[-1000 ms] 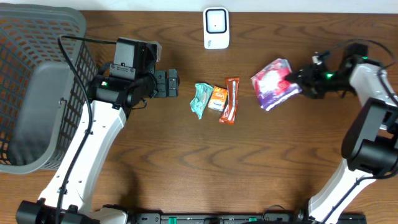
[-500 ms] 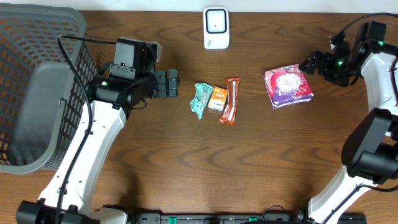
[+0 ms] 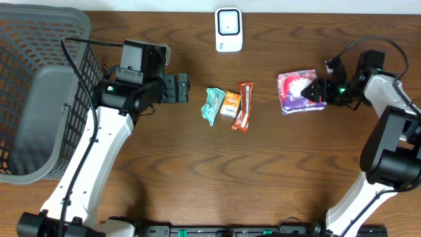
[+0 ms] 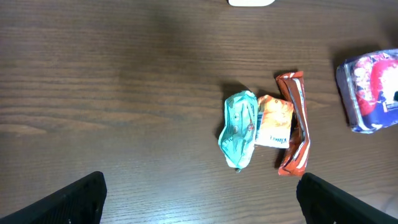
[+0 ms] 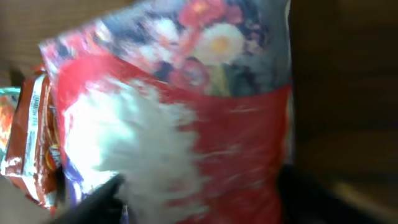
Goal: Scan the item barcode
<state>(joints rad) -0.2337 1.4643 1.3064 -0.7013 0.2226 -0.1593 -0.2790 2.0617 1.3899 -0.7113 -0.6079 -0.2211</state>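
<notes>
Overhead: scanner [image 3: 229, 29] sits centre at the far edge of the counter [image 3: 197, 171], presumably so either arm can reach it. Snack pouch [image 3: 297, 92] is right of centre, well apart from the scanner, and looks flat on the wood. Right end effector [image 3: 315, 91] is at the pouch's right edge; we can't tell whether it's clamped or only touching. Left end effector [image 3: 179, 87] hovers released, just left of the teal packet [image 3: 212, 105], orange packet [image 3: 230, 104] and red bar [image 3: 245, 105], which are bunched mid-counter, likely queued. Basket [image 3: 39, 33] is far left, probably the drop-off. Left wrist: jaws spread wide with nothing between them; the three snacks are ahead and the pouch is at the frame's right edge. Print on the orange packet is too small to read. Right wrist: pouch fills the frame, red and purple with a flower print, blurred. No brand or barcode is legible, and the grip isn't resolvable here either. We figure the code is on a face we can't see.
</notes>
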